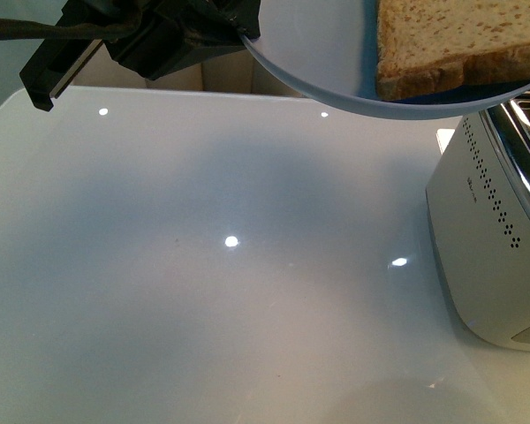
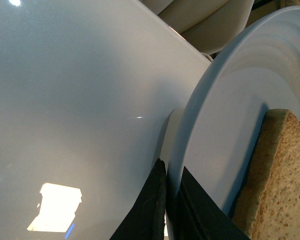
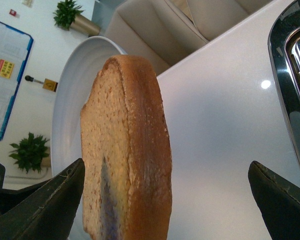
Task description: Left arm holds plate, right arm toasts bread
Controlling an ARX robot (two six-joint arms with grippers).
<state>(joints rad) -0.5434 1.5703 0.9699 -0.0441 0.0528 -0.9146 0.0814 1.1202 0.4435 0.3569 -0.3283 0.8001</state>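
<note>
Bread [image 1: 450, 44] rests on our plate [image 1: 318, 53], whose rim our left gripper [image 2: 172, 172] pinches; our right gripper [image 3: 166, 167] gapes wide around it.

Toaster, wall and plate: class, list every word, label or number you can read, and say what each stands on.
Nothing can be read for certain.
Toaster: small dark mark on its side, too small to read.
Yellow notice on the blue-edged board: blurred.
Yellow sign on the wall: blurred.
Red tag: too small.
Plate and bread: no writing.
</note>
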